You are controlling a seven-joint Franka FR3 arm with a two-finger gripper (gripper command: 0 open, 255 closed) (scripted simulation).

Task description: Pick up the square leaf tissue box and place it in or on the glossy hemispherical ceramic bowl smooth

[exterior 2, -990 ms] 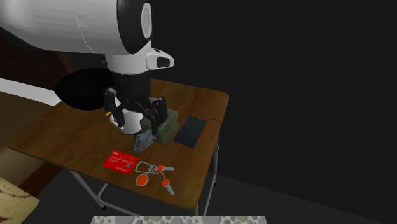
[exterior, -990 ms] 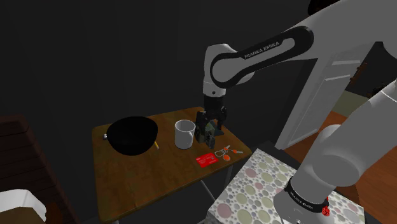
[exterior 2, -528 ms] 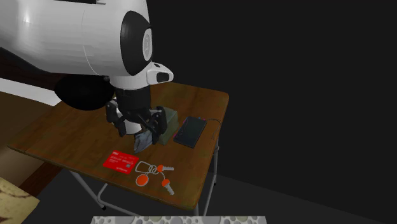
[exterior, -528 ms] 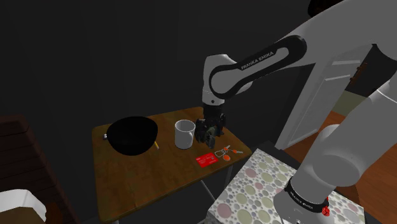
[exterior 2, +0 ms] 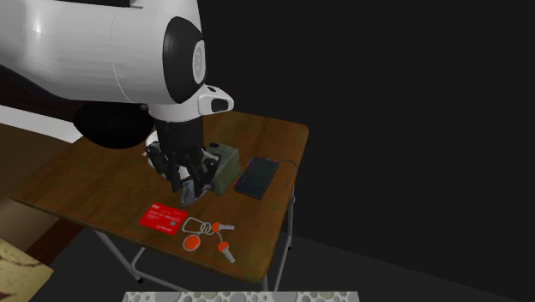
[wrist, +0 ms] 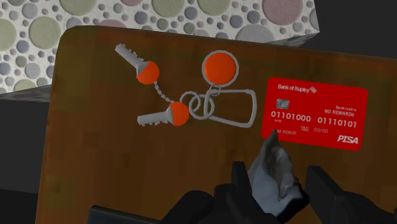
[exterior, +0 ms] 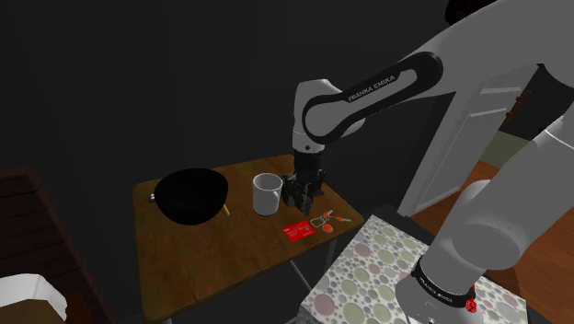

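Observation:
The tissue box (exterior 2: 225, 166) is a small grey-green box on the wooden table (exterior 2: 94, 176), with a crumpled grey tissue (wrist: 270, 168) sticking out of it. My black gripper (exterior 2: 190, 183) stands low over the table right beside the box. In the wrist view the gripper (wrist: 278, 179) has its fingers pressed on the tissue from both sides. In the shoulder view the gripper (exterior: 299, 195) hangs just right of a white mug (exterior: 267, 193). The bowl (exterior: 190, 196) is black and round, at the table's far left in that view, well apart from the gripper.
A red bank card (wrist: 315, 113) and a ring of orange-headed keys (wrist: 191, 108) lie on the table just past the fingers. A dark flat phone (exterior 2: 255, 178) lies beside the box. The spotted stand top (exterior: 368, 267) borders the table.
The gripper came down a little to the box, then its fingers, wide apart before, closed onto the tissue. The box, mug, bowl, card and keys have not moved.

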